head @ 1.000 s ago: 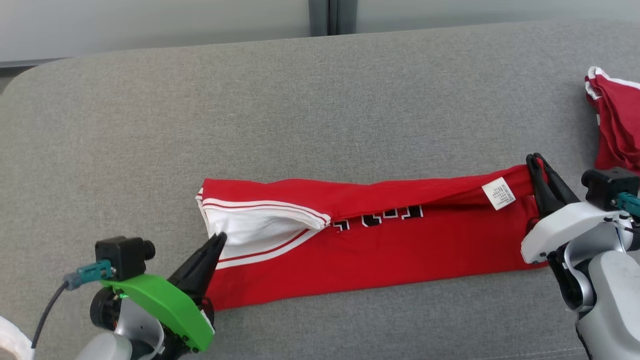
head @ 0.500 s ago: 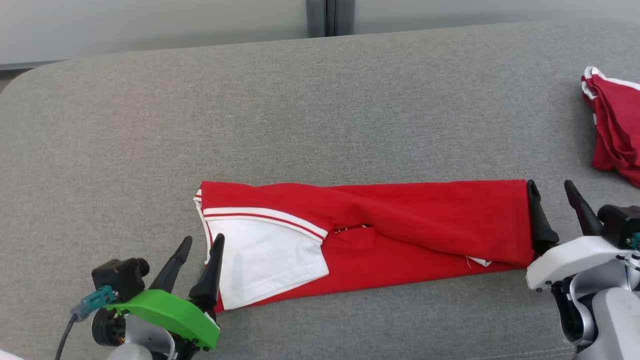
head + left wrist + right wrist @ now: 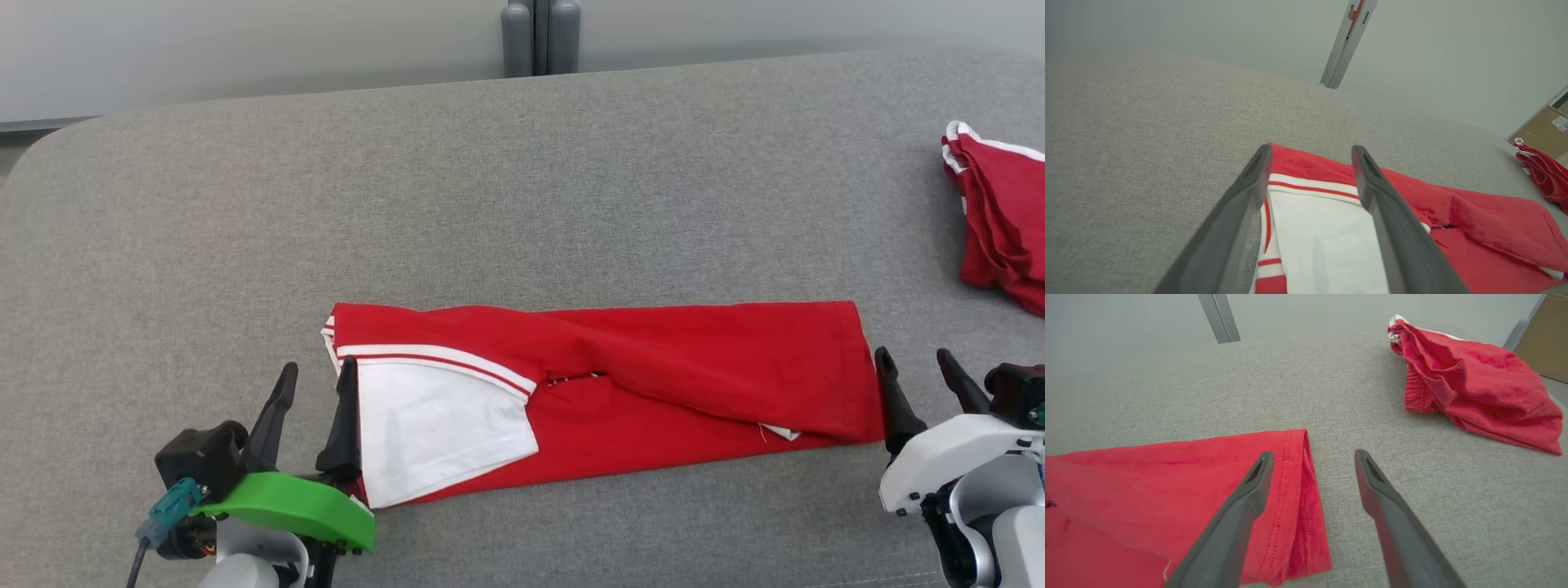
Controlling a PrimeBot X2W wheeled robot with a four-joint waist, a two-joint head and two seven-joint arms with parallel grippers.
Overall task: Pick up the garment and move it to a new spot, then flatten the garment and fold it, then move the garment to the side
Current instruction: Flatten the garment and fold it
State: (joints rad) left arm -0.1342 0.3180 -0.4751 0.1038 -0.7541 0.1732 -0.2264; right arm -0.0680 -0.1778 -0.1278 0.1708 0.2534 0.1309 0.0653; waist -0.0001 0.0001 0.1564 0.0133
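The garment [image 3: 653, 384] is a red shirt with a white sleeve, folded into a long strip across the grey surface; it appears too in the left wrist view as garment [image 3: 1327, 237] and in the right wrist view as garment [image 3: 1167, 490]. My left gripper [image 3: 317, 384] stands open at the strip's left end, one finger over the white sleeve [image 3: 441, 425]. At the strip's right hem my right gripper [image 3: 918, 371] is open, just off the cloth. Neither holds anything.
A second red garment [image 3: 1000, 212] lies crumpled at the right edge of the grey padded surface [image 3: 490, 188]. Behind the surface stands a grey post [image 3: 539, 37] against a pale wall. A cardboard box [image 3: 1541, 126] shows far right in the left wrist view.
Both grippers opened and let go of the garment's ends. The lifted top layer dropped flat, covering the lettering and label. The right gripper has drawn back toward me.
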